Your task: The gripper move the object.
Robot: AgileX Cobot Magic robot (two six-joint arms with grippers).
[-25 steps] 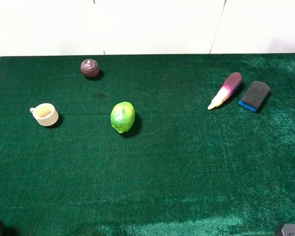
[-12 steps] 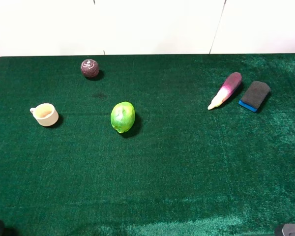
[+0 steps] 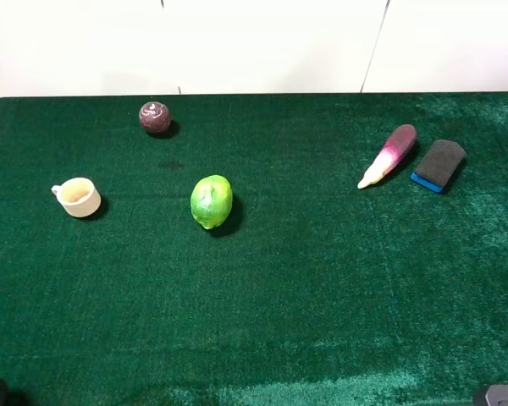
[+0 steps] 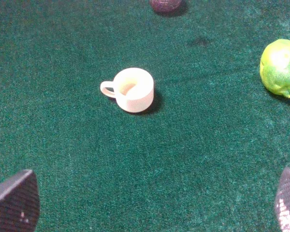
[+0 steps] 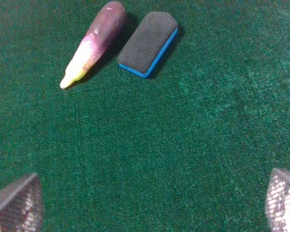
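The small rectangular block with a dark grey felt top and thin blue base (image 5: 148,44) lies flat on the green felt table (image 3: 322,279), just beside the purple-and-white eggplant-shaped vegetable (image 5: 93,42). A careless approach could likely nudge that vegetable or clip the block's edge. The right gripper (image 5: 145,205), fingers spread wide and empty, hangs well short of the block.

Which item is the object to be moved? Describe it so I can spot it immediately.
On the green table, look to the far right, beside the purple-white eggplant. The object is the flat rectangular block just right of it, with a dark grey top and thin blue base.
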